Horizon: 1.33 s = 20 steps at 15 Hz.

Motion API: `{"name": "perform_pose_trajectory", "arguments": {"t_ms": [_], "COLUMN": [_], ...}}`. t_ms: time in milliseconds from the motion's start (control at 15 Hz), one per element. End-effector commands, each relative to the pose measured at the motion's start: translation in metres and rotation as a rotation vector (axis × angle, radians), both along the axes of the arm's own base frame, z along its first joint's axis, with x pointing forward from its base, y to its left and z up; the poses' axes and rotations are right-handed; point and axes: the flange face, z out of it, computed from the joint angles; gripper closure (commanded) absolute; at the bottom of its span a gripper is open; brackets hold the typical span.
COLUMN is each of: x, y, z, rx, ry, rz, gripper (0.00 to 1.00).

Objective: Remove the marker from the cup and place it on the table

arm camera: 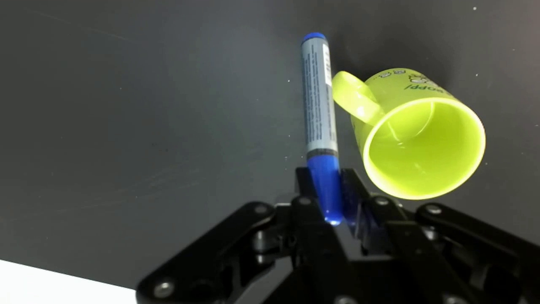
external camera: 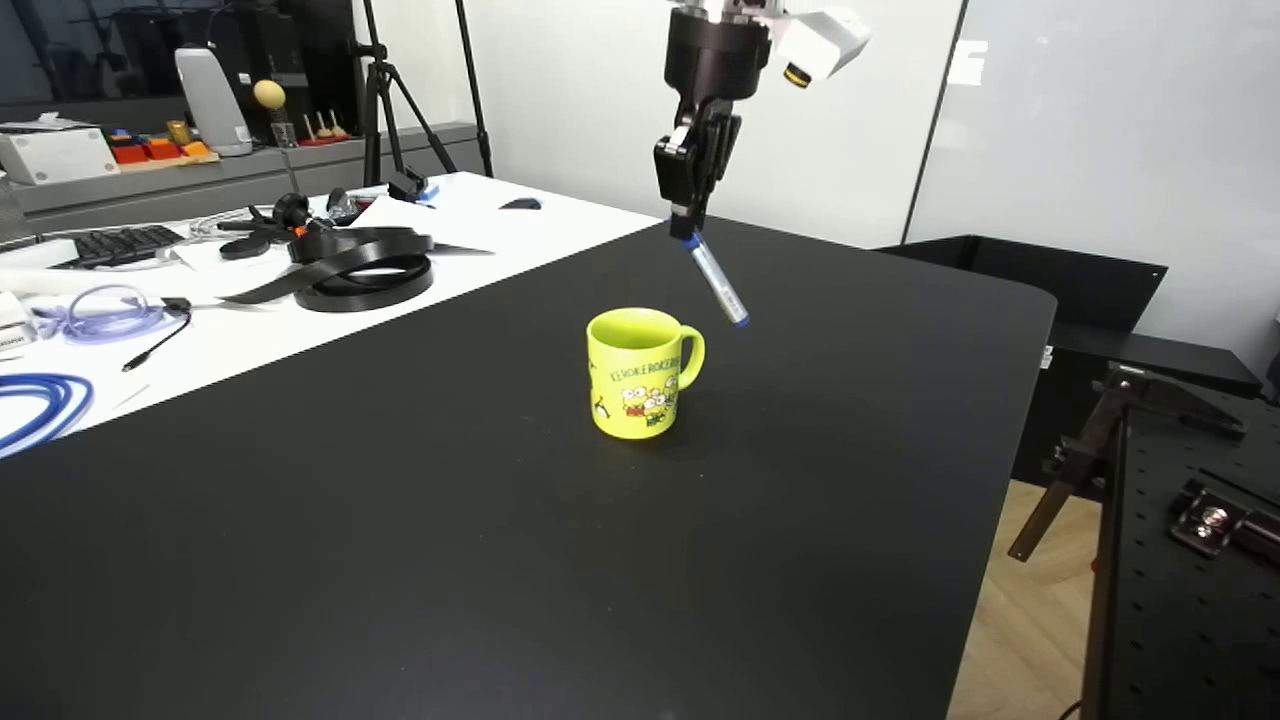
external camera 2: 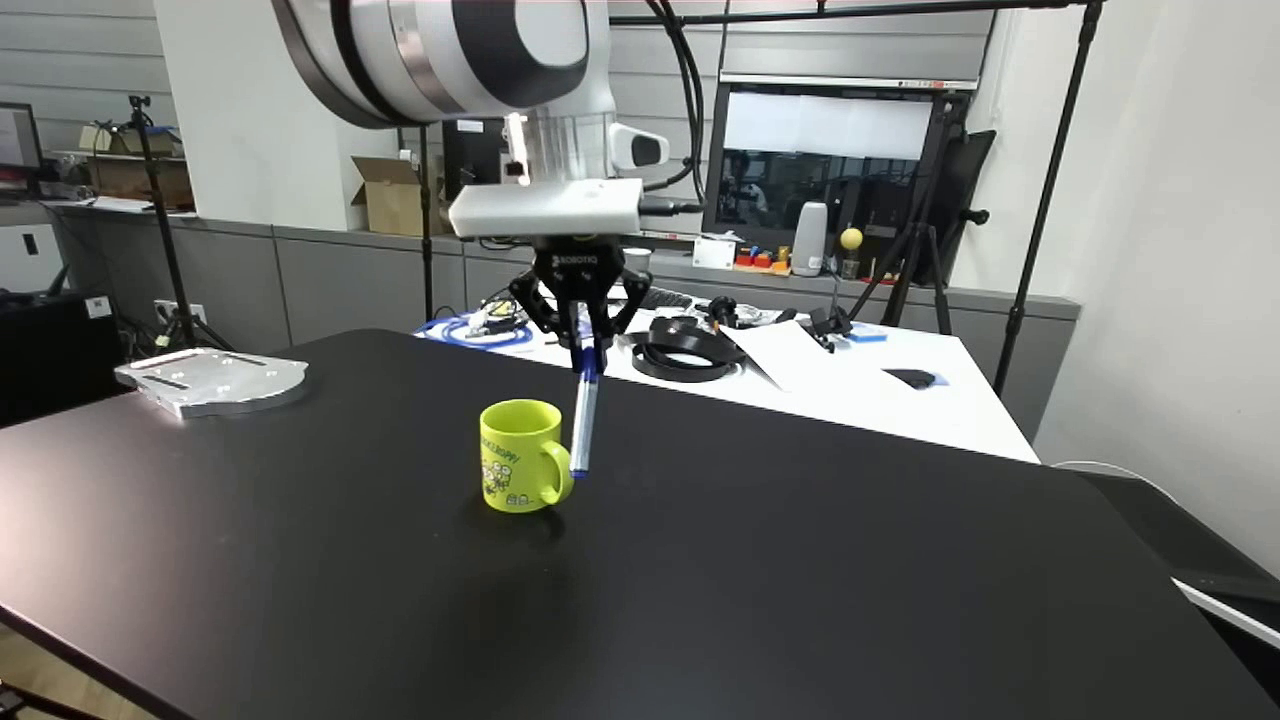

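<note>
The marker [external camera: 718, 280], with a blue cap and a grey-white body, is held by its capped end between my gripper's [external camera: 688, 226] fingers. It hangs tilted with its free end down, outside the cup, and appears to be above the table. It also shows in the wrist view [arm camera: 319, 97]. The yellow cup [external camera: 632, 385] stands upright on the black table [external camera: 400, 560], and its inside looks empty in the wrist view [arm camera: 390, 95]. The gripper [arm camera: 326, 169] is shut on the marker, on the handle side of the cup. The cap's sides are partly hidden by the fingers.
A white table [external camera: 560, 215] with cables, headphones and a black strap roll [external camera: 365, 285] adjoins the black table. A silver metal plate [external camera 2: 215, 380] lies at the black table's edge in an exterior view. A perforated black bench [external camera: 1200, 580] stands beyond the table's rounded edge.
</note>
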Motion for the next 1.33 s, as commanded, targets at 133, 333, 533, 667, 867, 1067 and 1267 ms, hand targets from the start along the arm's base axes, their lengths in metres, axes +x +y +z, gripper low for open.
{"name": "perform_pose_trajectory", "arguments": {"t_ms": [133, 333, 533, 667, 867, 1067, 1267], "x": [0.031, 0.043, 0.051, 0.056, 0.065, 0.070, 0.073], "y": [-0.015, -0.023, -0.027, -0.029, -0.031, -0.030, -0.027], "z": [-0.035, -0.053, -0.071, -0.081, -0.086, -0.088, -0.087], "rx": [0.022, 0.021, 0.040, 0.059, 0.077, 0.089, 0.087], "ry": [-0.005, 0.011, 0.040, 0.054, 0.063, 0.067, 0.061], "rz": [-0.054, -0.070, -0.082, -0.098, -0.111, -0.117, -0.107], "gripper": [0.95, 0.95, 0.95, 0.95, 0.95, 0.47, 0.27]}}
